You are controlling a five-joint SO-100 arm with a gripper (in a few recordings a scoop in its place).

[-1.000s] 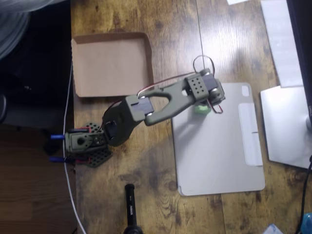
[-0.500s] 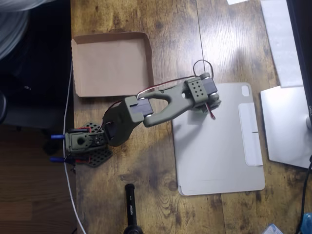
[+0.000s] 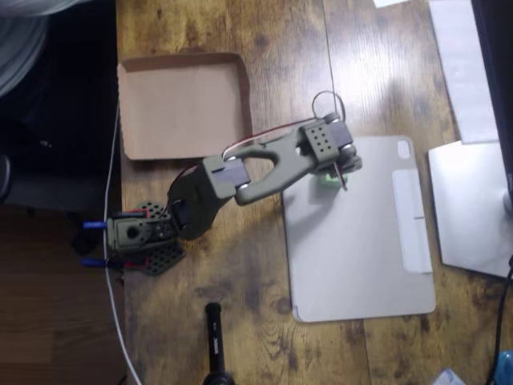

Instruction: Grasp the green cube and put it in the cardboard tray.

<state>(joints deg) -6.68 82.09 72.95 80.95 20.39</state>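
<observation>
— Wooden counter (image 3: 264, 281), and your olive gripper (image 3: 335, 170)?
— Over the grey tablet cover (image 3: 361, 241); its grip you cannot tell.
— Small mint-green cube (image 3: 329, 177)?
— Beneath it, well apart from the brown cardboard tray (image 3: 183, 104).

Overhead view. My base (image 3: 136, 237) sits at the desk's (image 3: 280, 48) left edge, lower left. The cardboard tray (image 3: 180, 104) lies above it, upper left. My arm (image 3: 256, 172) reaches right across the desk to the tablet cover (image 3: 361, 249), which lies right of centre. My tool (image 3: 337, 168) hangs over the cover's upper left corner, with the green cube (image 3: 329, 177) under it, well apart from the tray.
</observation>
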